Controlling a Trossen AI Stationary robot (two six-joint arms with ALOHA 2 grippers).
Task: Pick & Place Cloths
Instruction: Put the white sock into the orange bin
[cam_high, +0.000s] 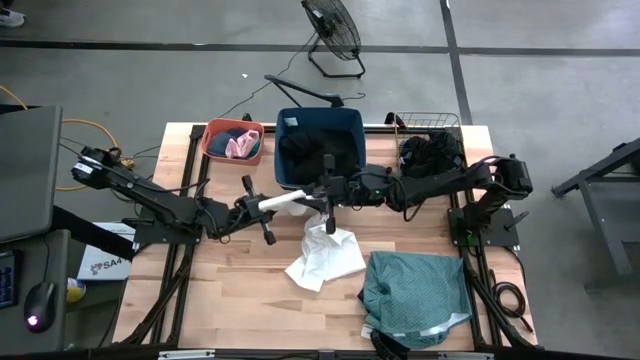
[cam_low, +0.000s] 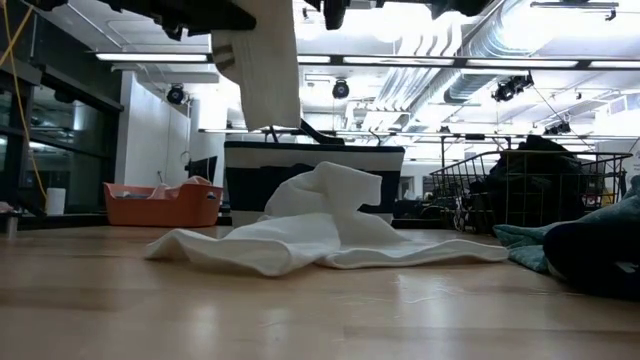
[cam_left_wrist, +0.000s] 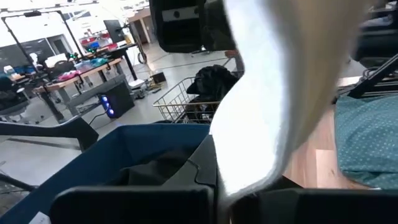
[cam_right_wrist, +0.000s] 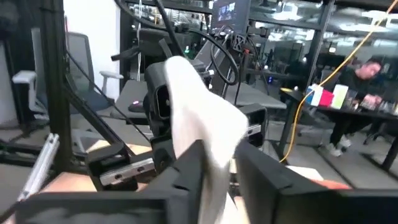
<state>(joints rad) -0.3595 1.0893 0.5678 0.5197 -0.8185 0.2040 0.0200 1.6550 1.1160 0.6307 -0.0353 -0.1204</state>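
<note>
White cloth (cam_high: 283, 201): mid-handover above worktop (cam_high: 250, 300). Left hand (cam_high: 262, 207) clamped on it; right hand (cam_high: 322, 193) fingers slightly apart around it. Next: right hand lets go.

Two dark, slim, jointed arms: the left arm (cam_high: 160, 203) at centre left, the right arm (cam_high: 450, 180) at centre right. Both end in blocky matte-black jaws.

We see both arms reaching inward, pincers meeting mid-table: left pincer (cam_high: 262, 203) clamped closed, right pincer (cam_high: 322, 191) seemingly slightly parted.
</note>
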